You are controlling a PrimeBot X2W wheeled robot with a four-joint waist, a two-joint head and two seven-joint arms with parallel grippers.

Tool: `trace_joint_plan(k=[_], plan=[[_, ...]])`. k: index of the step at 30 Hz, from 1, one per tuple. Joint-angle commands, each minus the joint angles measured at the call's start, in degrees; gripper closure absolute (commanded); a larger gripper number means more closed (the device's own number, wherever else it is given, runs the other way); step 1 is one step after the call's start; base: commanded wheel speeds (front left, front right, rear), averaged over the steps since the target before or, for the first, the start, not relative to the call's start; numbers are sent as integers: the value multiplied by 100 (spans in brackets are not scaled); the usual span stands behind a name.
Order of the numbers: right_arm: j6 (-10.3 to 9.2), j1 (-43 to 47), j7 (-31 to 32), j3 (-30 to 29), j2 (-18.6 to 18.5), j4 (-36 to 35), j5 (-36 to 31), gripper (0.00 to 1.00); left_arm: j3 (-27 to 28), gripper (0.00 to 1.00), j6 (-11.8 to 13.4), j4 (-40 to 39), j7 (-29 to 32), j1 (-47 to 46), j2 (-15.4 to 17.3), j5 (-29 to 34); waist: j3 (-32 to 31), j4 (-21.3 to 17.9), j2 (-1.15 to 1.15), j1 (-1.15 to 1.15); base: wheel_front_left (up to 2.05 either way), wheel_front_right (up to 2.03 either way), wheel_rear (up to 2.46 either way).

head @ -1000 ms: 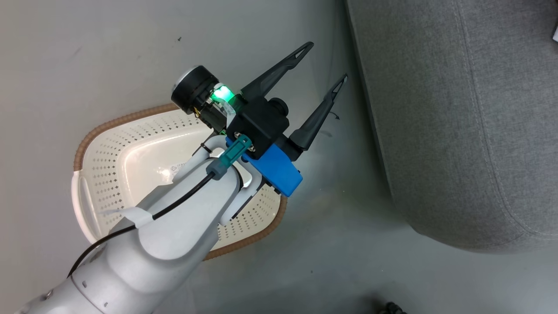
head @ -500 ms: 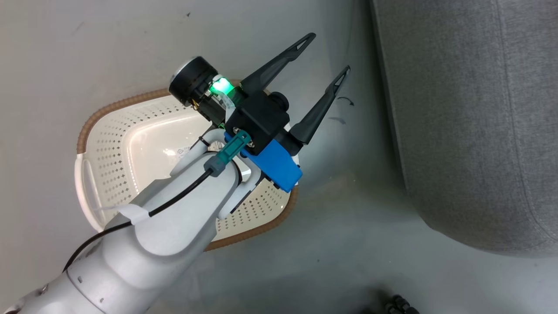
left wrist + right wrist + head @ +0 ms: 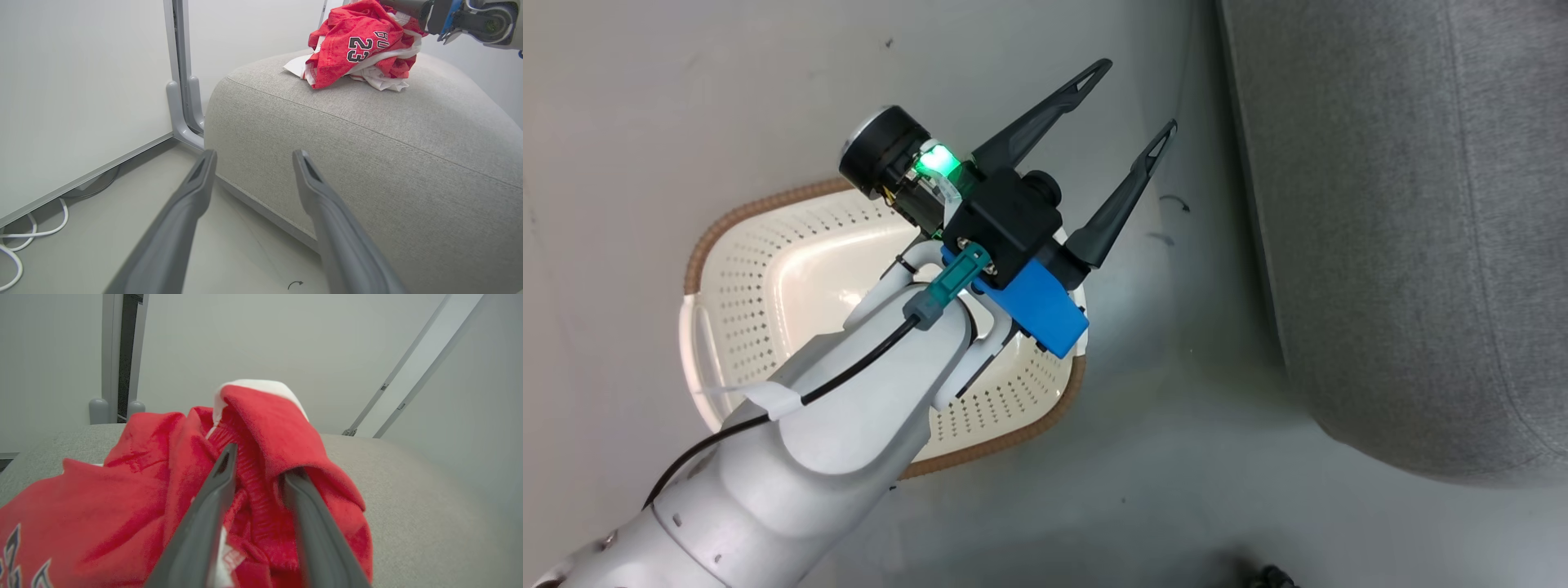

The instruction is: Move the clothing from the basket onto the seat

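Observation:
The clothing [image 3: 355, 45] is a bright red heap with white trim and a black 23, lying on top of the light grey seat [image 3: 367, 134]. My right gripper [image 3: 261, 463] is in the heap. Its fingers stand parted, with red cloth [image 3: 261, 428] between them and a fold draped over one. The right arm's wrist [image 3: 470, 18] reaches in from the upper right. My left gripper [image 3: 1131, 102] hangs open and holds nothing, above the floor between the basket [image 3: 760, 208] and the seat [image 3: 1405, 245]. The cream basket with its brown rim has nothing in it. In the left wrist view, the left gripper [image 3: 253, 157] points at the seat's side.
A white wall panel with a grey post [image 3: 182, 81] stands beside the seat's end. White cables [image 3: 24, 237] lie on the floor under the panel. A narrow strip of grey floor [image 3: 1176, 327] separates the basket from the seat.
The head camera has shifted a little, so the basket and seat sit further right in the picture. The left gripper stays open in about the same pose.

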Motion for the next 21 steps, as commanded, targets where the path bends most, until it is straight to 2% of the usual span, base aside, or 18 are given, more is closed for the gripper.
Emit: trace_joint_plan(k=[1,5,12,21], plan=[[1,430,-22,-117,135,-176,51,0,14,0,29,83,-101,94,-32,-55,-285,-3,0,0,0,0,0],[1,850,-23,-167,268,-408,77,0,37,0,50,152,-182,200,-63,-119,-529,-15,0,0,0,0,0],[1,1781,-22,-94,691,-1262,200,0,246,0,198,274,-346,549,-35,-275,-1157,-47,0,0,0,0,0],[2,2737,-22,373,1157,-2256,401,0,975,0,435,26,-392,1357,14,-307,-1941,200,0,0,0,0,0]])
